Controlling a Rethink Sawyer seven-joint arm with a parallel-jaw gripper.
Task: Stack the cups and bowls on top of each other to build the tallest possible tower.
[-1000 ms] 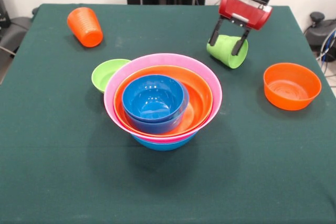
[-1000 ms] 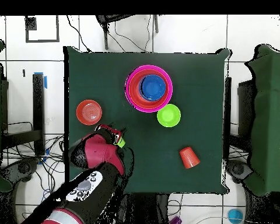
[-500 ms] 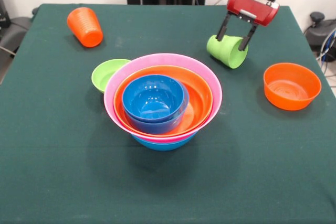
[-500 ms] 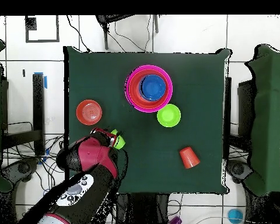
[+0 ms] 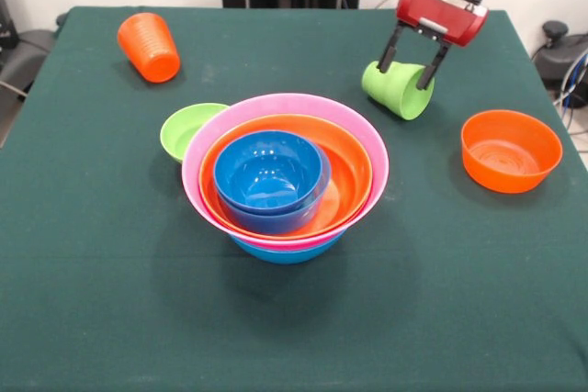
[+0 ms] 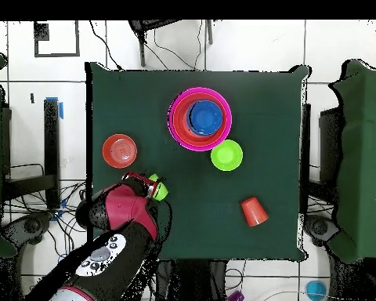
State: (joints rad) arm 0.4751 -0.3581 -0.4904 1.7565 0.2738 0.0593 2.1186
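In the front view the pincer [image 5: 411, 64] hangs at the upper right of the frame, its two black fingers [image 5: 390, 50] open at the lime green cup [image 5: 397, 89]. The cup is tipped on its side, mouth toward the lower right, and it rests on the green bench [image 5: 294, 319]. The red arm [image 5: 441, 8] comes down from the top edge.

At the centre of the frame stands the tower [image 5: 285, 176]: a large blue bowl [image 5: 287, 250] at the bottom (only its lower wall shows), the large pink bowl [image 5: 363, 140] nested in it, the large orange bowl [image 5: 347, 176] inside that, and a smaller blue bowl [image 5: 271, 179] on top. Just beside the tower's left rim, touching or nearly so, sits the small lime-green bowl [image 5: 186, 130]. The small orange bowl [image 5: 510, 150] stands alone at the right, well apart from the tower and near the green cup. The orange ribbed cup [image 5: 149, 47] lies tilted at the upper left.

In the overhead view the arm [image 6: 117, 227] fills the lower left, with the green cup [image 6: 159, 189] at its tip, between the orange bowl [image 6: 119, 150] and the orange cup [image 6: 254, 211]; the tower [image 6: 200, 118] lies above centre, the green bowl [image 6: 226, 155] at its lower right.
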